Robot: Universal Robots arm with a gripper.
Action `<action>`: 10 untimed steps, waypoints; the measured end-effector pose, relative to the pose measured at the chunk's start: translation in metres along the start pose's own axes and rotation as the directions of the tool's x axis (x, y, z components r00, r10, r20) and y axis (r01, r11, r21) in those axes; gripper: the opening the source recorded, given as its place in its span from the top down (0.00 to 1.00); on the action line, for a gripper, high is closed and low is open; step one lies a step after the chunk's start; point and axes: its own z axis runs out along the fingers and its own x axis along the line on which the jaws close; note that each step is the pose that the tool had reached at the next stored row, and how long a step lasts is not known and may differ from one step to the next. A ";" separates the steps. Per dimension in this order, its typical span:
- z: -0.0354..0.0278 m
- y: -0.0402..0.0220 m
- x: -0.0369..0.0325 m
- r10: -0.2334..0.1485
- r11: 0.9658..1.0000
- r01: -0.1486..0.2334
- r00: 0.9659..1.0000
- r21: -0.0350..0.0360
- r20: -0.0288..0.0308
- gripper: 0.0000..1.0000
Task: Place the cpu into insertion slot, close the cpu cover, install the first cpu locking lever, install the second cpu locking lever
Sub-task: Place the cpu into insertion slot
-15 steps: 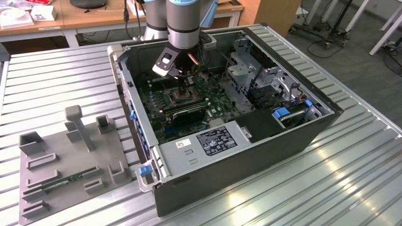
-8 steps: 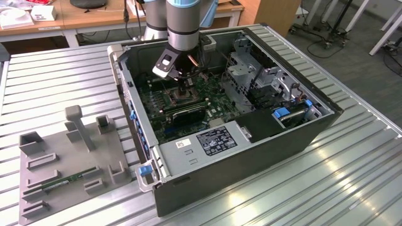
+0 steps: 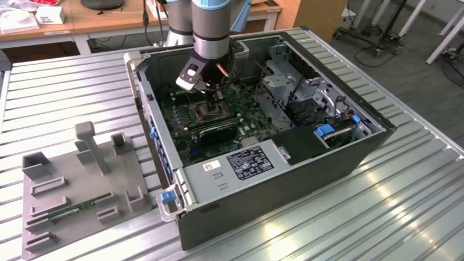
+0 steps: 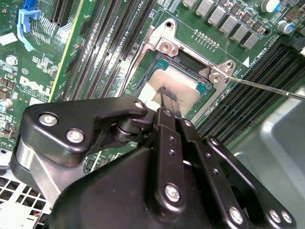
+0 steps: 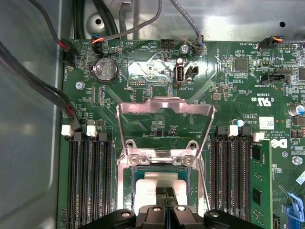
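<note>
Second wrist view: cpu in slot

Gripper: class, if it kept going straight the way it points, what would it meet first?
The gripper would first meet the cpu lying in the insertion slot, right under it; the cpu cover stands open. Depth is unclear: they may be touching.

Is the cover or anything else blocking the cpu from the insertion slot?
Nothing visible. The cpu cover is swung open off the insertion slot, and the cpu already lies in it under the gripper.
</note>
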 end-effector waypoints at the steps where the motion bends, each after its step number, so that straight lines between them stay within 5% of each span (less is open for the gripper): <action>1: 0.0001 0.0000 0.0000 0.000 1.000 0.000 1.000 0.000 0.000 0.89; 10: -0.0011 0.0004 0.0005 0.000 1.000 0.000 1.000 -0.001 -0.002 0.89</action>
